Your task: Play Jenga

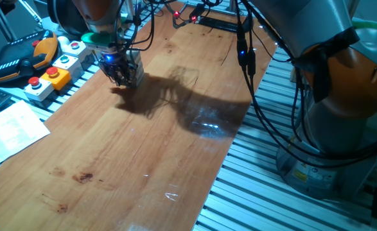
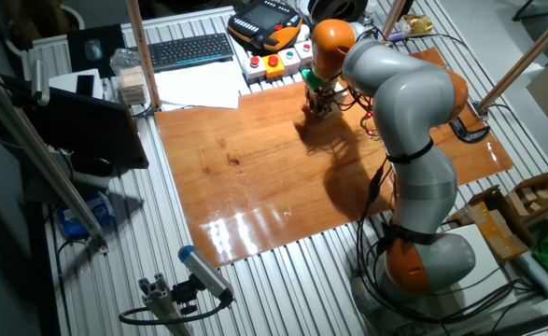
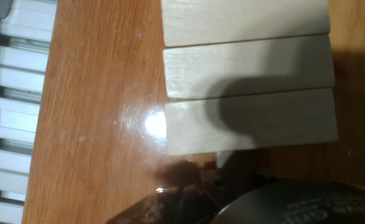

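1. Three pale, unpainted wooden Jenga blocks (image 3: 249,85) lay side by side and touching in the hand view, their long sides running across the picture, on top of a stack on the orange-brown wooden worktop (image 3: 95,112).
2. At the left of one fixed view, grey button boxes with red and yellow buttons (image 1: 47,80) sat along the worktop's edge, with an orange and black handheld control pendant (image 1: 18,61) behind them.
3. Just right of those boxes, the end effector (image 1: 121,78) hung low over the far left corner of the worktop, right beside the blocks; the blocks themselves were partly hidden behind it in that view.
4. I could not tell whether its fingers were apart or together: only a dark blurred part showed at the bottom of the hand view.
5. Further right, the grey arm with orange joints (image 2: 395,103) arched over the worktop from its base beside the right edge.
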Controlling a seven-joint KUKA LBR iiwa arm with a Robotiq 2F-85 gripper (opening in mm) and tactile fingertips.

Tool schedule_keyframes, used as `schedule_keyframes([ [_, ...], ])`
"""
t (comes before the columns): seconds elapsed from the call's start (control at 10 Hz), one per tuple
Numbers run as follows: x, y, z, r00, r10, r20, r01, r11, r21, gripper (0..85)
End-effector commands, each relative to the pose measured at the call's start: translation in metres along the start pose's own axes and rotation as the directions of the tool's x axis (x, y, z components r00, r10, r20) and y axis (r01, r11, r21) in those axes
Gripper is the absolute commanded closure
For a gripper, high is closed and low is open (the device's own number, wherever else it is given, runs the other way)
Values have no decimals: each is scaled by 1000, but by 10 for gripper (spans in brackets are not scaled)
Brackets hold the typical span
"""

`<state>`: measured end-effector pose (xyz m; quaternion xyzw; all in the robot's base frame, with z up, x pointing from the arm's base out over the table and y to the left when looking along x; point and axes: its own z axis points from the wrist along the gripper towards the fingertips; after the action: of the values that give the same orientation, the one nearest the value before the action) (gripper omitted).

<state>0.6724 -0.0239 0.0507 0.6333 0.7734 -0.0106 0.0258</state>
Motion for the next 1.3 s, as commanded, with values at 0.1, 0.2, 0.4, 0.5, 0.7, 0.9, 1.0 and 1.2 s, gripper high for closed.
schedule_keyframes([
  [0.1,0,0,0,1000,3,0,-3,1000,0,843],
  [0.2,0,0,0,1000,3,0,-3,1000,0,843],
  [0.4,1,0,0,1000,3,0,-3,1000,0,843],
  [0.5,1,0,-1,1000,3,0,-3,1000,0,843],
  [0.7,2,-1,-1,1000,3,2,-3,1000,0,843],
  [0.9,2,-1,-1,1000,3,1,-3,1000,2,843],
  [1.0,2,-1,-1,1000,3,1,-3,1000,2,843],
  [1.2,3,-1,-1,1000,3,1,-3,1000,2,843],
])
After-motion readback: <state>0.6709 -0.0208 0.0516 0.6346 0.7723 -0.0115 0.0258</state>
